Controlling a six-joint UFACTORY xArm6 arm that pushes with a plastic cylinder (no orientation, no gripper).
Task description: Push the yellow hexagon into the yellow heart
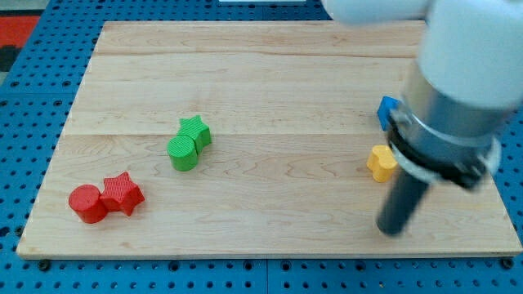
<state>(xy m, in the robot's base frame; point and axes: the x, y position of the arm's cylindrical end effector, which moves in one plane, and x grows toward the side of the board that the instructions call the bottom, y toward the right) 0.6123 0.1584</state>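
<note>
The wooden board (270,98) lies on a blue pegboard surface (24,122) and carries six visible blocks. My tip (393,229) rests on the board toward the view's lower right, at the end of a dark rod that descends from the large grey and white arm body (458,90) filling the view's upper right corner. The arm carries no gripping hand, only this rod, and the rod has hold of nothing. A yellow block (380,162) sits just above the tip and slightly to the view's left of it, near the tip but apart from it; the arm covers its right side, so its shape cannot be confirmed, though the visible edge suggests it may be the heart. Only one yellow block is visible. A blue block (386,109) lies above the yellow block, close to it, with the arm hiding most of it and its shape unreadable. Near the board's centre-left, a green star (196,131) and a green cylinder (183,153) stand touching, the star up and to the view's right of the cylinder. At the view's lower left, a red cylinder (87,203) and a red star (122,193) stand touching, the star on the view's right. Both pairs lie well apart from the tip.
</note>
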